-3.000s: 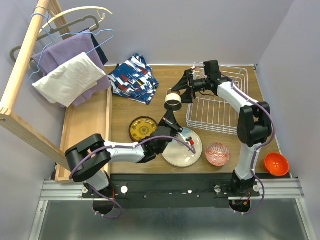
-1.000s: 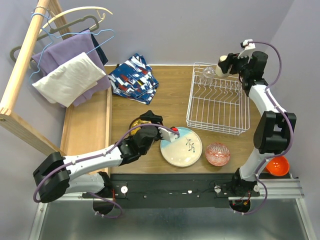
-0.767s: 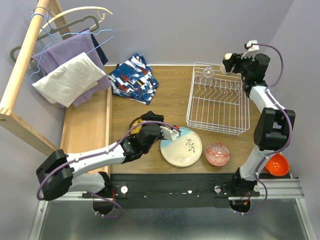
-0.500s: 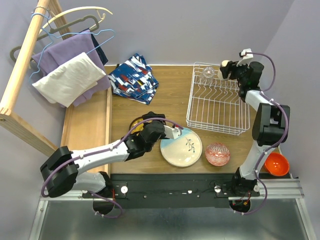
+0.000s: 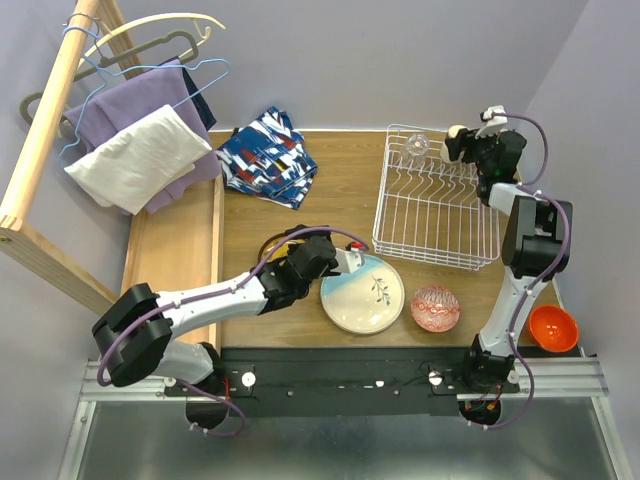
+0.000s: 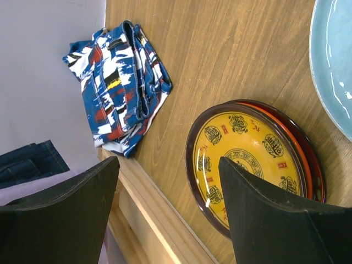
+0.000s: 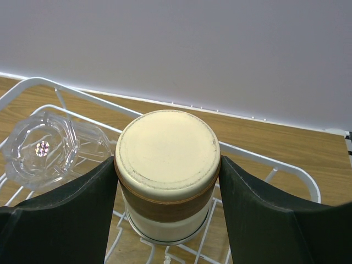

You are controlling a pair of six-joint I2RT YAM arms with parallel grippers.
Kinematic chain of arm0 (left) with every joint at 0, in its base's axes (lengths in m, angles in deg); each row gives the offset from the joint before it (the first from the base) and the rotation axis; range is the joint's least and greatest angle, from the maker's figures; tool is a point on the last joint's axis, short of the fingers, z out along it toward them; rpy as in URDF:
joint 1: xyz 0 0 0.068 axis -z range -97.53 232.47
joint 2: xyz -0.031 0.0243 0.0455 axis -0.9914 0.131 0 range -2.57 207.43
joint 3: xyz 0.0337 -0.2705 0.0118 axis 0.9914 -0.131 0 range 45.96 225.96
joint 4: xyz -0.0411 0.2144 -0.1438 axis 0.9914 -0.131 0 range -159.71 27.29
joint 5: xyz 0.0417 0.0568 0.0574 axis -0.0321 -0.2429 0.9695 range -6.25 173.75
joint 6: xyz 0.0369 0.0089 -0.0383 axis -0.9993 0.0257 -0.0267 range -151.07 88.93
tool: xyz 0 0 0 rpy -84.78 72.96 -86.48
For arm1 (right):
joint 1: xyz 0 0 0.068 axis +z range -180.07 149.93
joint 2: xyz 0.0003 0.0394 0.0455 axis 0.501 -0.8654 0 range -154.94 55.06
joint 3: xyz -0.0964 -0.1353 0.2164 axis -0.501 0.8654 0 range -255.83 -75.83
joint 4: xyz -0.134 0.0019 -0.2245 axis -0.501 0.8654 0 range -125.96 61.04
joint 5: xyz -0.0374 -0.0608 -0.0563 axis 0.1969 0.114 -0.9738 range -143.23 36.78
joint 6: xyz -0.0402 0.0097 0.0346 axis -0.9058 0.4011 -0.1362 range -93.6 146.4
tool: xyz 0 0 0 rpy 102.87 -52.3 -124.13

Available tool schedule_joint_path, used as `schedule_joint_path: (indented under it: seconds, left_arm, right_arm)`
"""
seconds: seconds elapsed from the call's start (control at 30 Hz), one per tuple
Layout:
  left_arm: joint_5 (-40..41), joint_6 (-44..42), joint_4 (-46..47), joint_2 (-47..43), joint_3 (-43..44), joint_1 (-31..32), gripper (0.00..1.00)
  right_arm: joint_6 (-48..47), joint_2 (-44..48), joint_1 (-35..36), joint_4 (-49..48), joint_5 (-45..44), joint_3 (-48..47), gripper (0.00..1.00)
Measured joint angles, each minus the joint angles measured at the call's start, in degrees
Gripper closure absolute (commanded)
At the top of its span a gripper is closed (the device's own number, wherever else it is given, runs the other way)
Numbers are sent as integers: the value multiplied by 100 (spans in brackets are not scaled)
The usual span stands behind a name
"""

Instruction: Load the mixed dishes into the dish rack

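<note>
Seating cream cup (image 7: pixel 165 146) w/ right gripper (image 7: pixel 166 160) clamped on it, near clear glass (image 7: pixel 41 148) in dish rack (image 5: pixel 440 215): let go crooked & you'll tip it into glass; left gripper (image 6: pixel 168 162) apart, empty.

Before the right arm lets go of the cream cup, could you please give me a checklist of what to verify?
1. Grip: the right gripper has a finger against each side of the upturned cream cup: ok.
2. Position: the cup is inside the rim of the dish rack, at its far right corner: ok.
3. Support: the cup's mouth is hidden, so whether it rests on the wires: cannot tell.
4. Clearance: the clear glass sits in the rack, apart from the cup: ok.
5. Other arm: the left gripper is open and empty above the yellow plate, away from the rack: ok.
</note>
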Motion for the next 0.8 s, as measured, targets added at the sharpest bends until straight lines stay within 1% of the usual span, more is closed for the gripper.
schedule_joint_path:
  seconds: [0.3,0.47,0.7,0.8]
  left_arm:
    - [-2,81,-33,63,0,-131,18]
    - [-2,129,-4,87,0,-131,18]
    - [-7,197,96,109,-4,-133,18]
    - [-7,205,155,133,-4,-146,18]
  right_arm:
    - [-2,-168,-4,66,0,-92,58]
    - [-33,-219,-4,444,-2,-297,60]
    - [-105,-393,-4,876,-15,-485,60]
    - [-166,-470,-4,1027,-76,-494,52]
